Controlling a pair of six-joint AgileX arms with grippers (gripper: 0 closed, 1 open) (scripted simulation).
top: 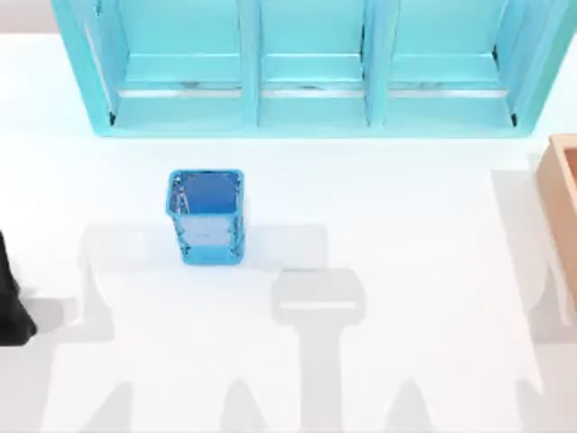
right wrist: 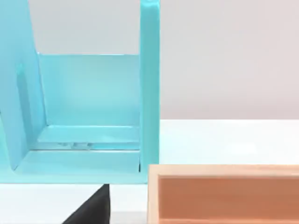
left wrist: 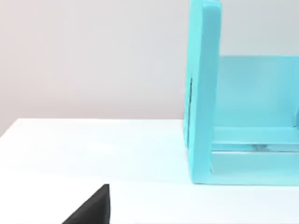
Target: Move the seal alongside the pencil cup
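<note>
Blue cup [top: 206, 216] stands upright on the white table [top: 406, 225], at seven o'clock from the shelf [top: 311, 68]; left arm [top: 11, 302] at the table's left edge, grip state unclear.

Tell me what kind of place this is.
Probably a simulated desk or office tabletop: a blue pencil cup on a white table, a turquoise shelf unit behind, and a wooden box at the right edge.

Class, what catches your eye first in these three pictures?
The large turquoise shelf unit spans the table's far edge. In front of it, left of centre, stands the blue translucent square-sided pencil cup. A light wooden box sits at the table's right edge.
</note>
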